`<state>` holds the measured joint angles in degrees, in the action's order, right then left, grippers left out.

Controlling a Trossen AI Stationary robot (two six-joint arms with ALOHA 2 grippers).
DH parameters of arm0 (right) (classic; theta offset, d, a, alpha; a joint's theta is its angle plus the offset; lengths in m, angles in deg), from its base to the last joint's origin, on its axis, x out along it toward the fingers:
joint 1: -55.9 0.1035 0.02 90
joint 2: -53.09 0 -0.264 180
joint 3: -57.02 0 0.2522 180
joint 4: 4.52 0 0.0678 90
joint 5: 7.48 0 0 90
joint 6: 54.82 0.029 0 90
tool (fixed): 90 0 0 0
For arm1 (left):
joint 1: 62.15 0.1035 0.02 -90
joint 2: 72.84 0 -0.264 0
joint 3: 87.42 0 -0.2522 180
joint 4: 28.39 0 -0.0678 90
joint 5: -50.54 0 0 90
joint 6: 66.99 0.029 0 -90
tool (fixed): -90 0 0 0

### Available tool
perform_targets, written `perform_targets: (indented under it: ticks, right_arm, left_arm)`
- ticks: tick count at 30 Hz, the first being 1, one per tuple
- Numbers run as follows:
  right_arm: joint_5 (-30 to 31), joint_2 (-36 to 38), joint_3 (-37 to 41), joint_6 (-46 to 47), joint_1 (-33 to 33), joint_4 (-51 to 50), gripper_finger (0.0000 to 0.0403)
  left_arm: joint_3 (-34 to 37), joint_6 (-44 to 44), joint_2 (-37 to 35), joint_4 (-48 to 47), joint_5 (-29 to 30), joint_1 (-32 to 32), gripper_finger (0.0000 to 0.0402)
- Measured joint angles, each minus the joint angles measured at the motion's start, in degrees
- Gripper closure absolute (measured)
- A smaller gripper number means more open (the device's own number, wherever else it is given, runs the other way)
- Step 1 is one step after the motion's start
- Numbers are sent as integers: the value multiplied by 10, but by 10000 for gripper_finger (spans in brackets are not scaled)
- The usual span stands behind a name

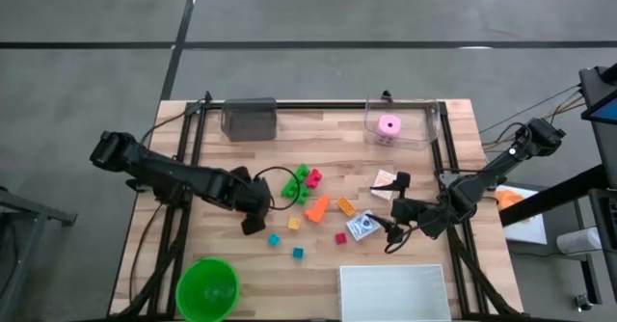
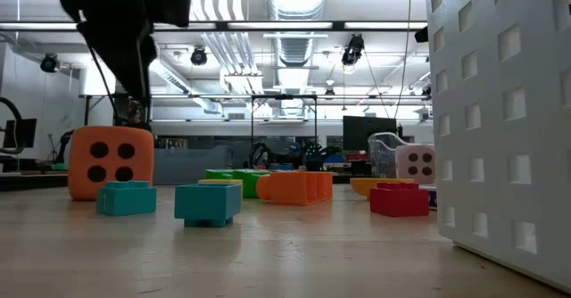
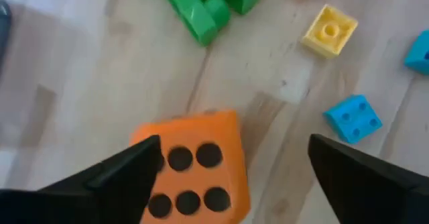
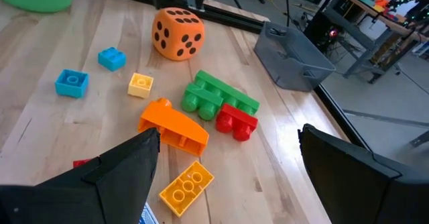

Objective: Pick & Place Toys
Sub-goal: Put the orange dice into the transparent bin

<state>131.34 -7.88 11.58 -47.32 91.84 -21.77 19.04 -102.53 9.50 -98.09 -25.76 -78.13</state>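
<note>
An orange die with black dots (image 3: 191,174) rests on the table on one flat face, also in the low view (image 2: 111,161). My left gripper (image 3: 234,143) hovers just above it, open, pointing steeply down, fingers wide to either side. Green bricks (image 1: 302,179), a red brick (image 1: 314,179), an orange wedge (image 1: 316,208), a yellow brick (image 1: 345,206) and small yellow, teal and red cubes lie mid-table. A pink die (image 1: 388,124) sits in a clear box. My right gripper (image 1: 395,209) waits open at the right, beside a printed card (image 1: 362,228).
A green bowl (image 1: 207,288) stands at the near left and a white tray (image 1: 393,291) at the near right. A grey bin (image 1: 249,118) and the clear box (image 1: 424,129) sit along the far edge. A second card (image 1: 386,182) lies by the right gripper.
</note>
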Motion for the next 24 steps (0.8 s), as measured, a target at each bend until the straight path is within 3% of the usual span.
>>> perform_targets:
  ticks: [7,24]
  right_arm:
    - [0,0,0,0,0,0,52]
    - [-4,0,0,0,0,0,52]
  left_arm:
    - [32,-23,0,-2,-5,1,13]
    - [32,-18,0,-24,2,8,2]
